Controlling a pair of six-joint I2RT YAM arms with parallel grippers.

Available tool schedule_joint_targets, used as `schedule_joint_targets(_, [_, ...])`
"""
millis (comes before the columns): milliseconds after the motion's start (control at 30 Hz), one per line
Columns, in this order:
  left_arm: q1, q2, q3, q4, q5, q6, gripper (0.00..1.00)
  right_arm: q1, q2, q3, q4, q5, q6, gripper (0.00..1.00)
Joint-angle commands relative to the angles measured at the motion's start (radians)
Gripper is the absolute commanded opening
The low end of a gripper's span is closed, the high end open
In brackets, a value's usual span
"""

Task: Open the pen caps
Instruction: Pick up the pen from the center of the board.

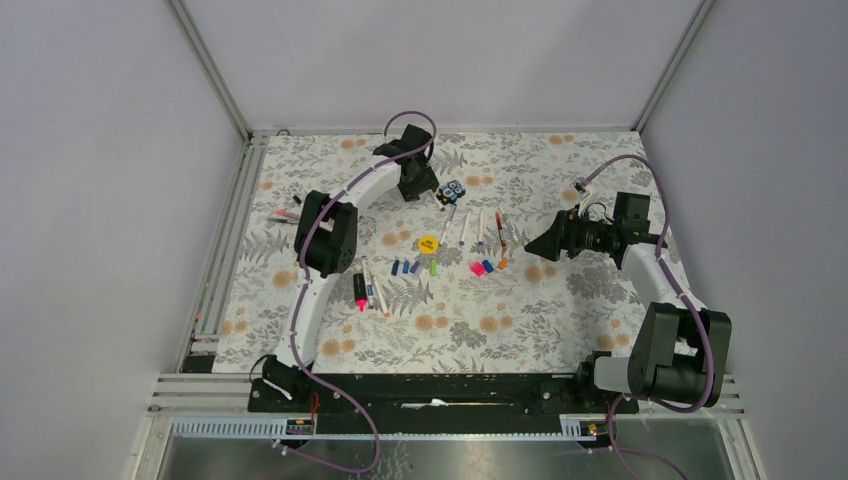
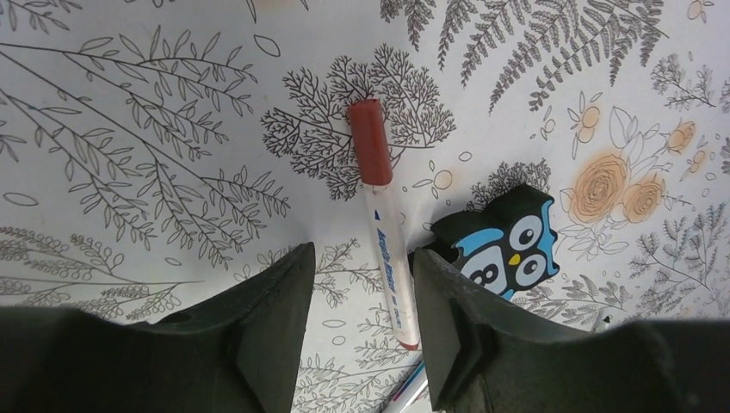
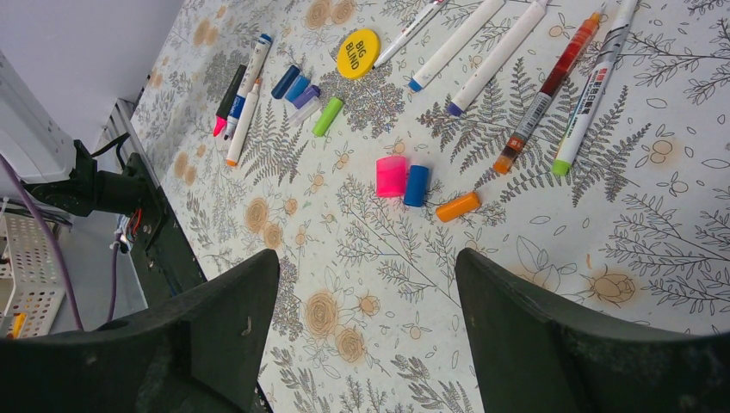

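Note:
My left gripper (image 2: 363, 254) stands open over a white pen (image 2: 392, 258) that still wears its red-brown cap (image 2: 370, 142). The barrel lies on the cloth between the fingers, close to the right one. In the top view this gripper (image 1: 425, 190) is at the far end of the pen row (image 1: 470, 228). Loose caps lie on the cloth: pink (image 3: 391, 175), blue (image 3: 417, 185), orange (image 3: 457, 206) and green (image 3: 327, 116). Several uncapped pens (image 3: 499, 56) lie beyond them. My right gripper (image 3: 368, 258) hovers open and empty, right of the pens (image 1: 535, 245).
A black-and-blue owl block (image 2: 504, 245) sits just right of the left gripper's right finger. A yellow disc (image 3: 358, 52) lies among the pens. A pink-and-black highlighter (image 1: 359, 290) and more pens lie by the left arm. Two pens rest near the left rail.

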Motion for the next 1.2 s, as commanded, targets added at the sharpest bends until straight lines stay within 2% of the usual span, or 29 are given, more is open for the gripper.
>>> schedule_joint_targets(0, [-0.001, 0.048, 0.087, -0.037, 0.006, 0.018, 0.51, -0.008, -0.022, 0.012, 0.01, -0.038, -0.007, 0.81])
schedule_joint_targets(133, [-0.002, 0.1, 0.155, -0.108, 0.01, 0.034, 0.45, -0.008, -0.025, 0.012, 0.011, -0.037, -0.007, 0.82])
schedule_joint_targets(333, [-0.002, 0.125, 0.162, -0.179, 0.002, 0.076, 0.38, -0.009, -0.035, 0.012, 0.011, -0.037, -0.008, 0.81])
schedule_joint_targets(500, [-0.002, 0.135, 0.159, -0.251, -0.047, 0.136, 0.36, -0.012, -0.04, 0.012, 0.011, -0.041, -0.006, 0.81])
schedule_joint_targets(900, [-0.001, 0.008, -0.027, -0.271, -0.246, 0.328, 0.32, -0.015, -0.044, 0.01, 0.013, -0.047, -0.002, 0.81])
schedule_joint_targets(1167, [-0.001, 0.045, -0.008, -0.269, -0.214, 0.484, 0.3, -0.023, -0.049, 0.007, 0.014, -0.044, -0.002, 0.81])
